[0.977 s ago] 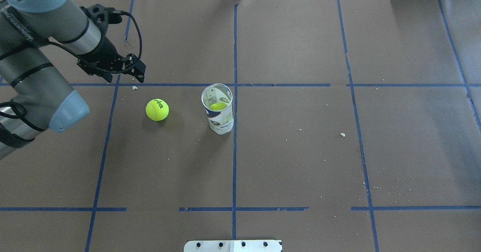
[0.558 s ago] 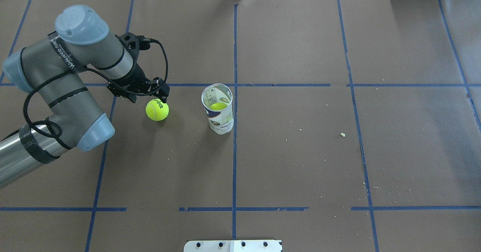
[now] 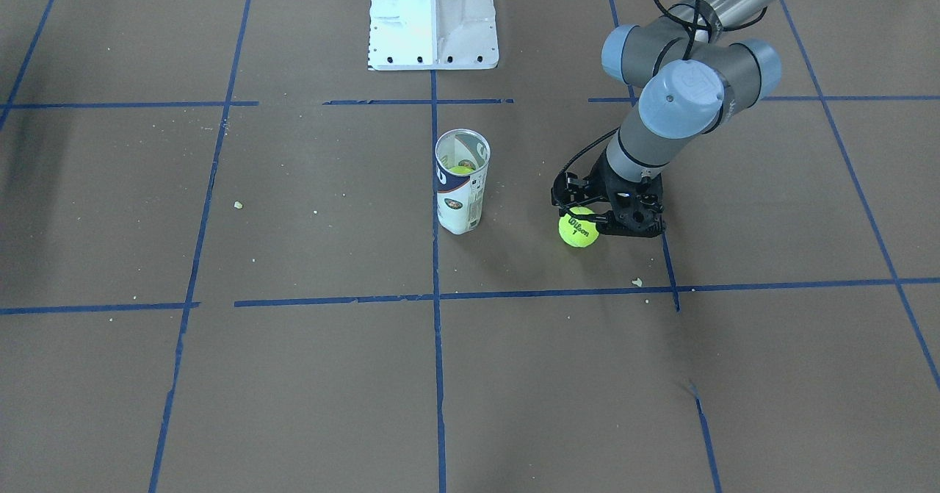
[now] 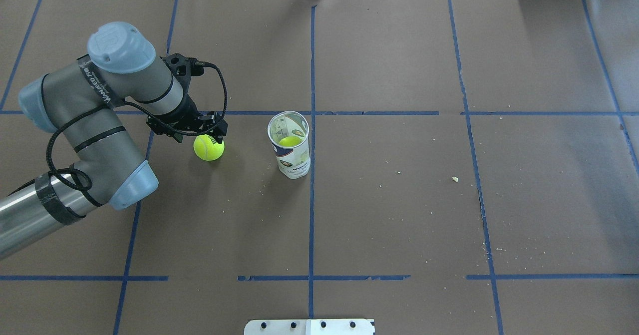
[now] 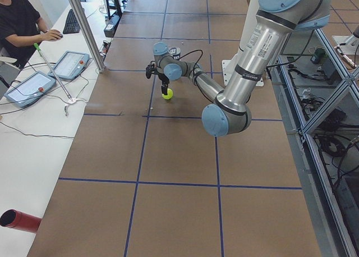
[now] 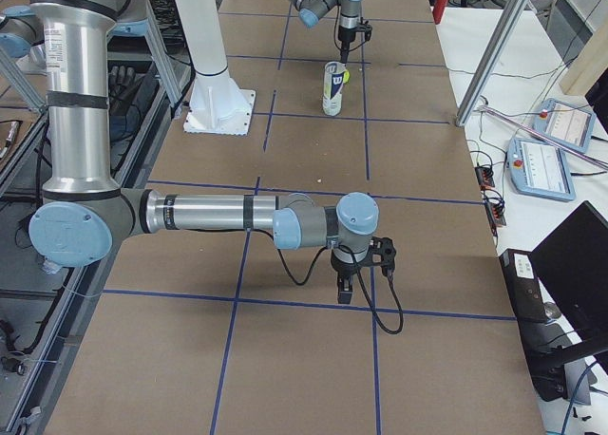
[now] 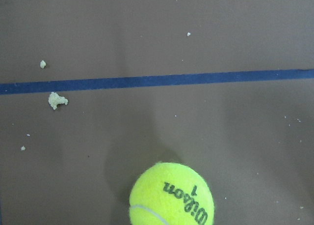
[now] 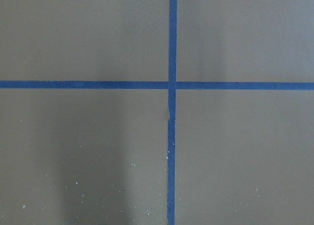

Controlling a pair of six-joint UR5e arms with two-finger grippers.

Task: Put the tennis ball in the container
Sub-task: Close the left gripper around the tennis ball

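Two balls: the tennis ball (image 4: 208, 149) lies on the tabletop (image 4: 399, 215) left of centre, the left fingers (image 4: 218, 134) spread above it; another ball (image 4: 289, 141) sits inside the container (image 4: 293, 161). How the right fingers (image 6: 344, 291) stand, I cannot tell.

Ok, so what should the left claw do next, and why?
Probably ease the left claw down around the ball before closing. The ball lies on the table, apparently ungripped, with the claw just above it and slightly off-centre.
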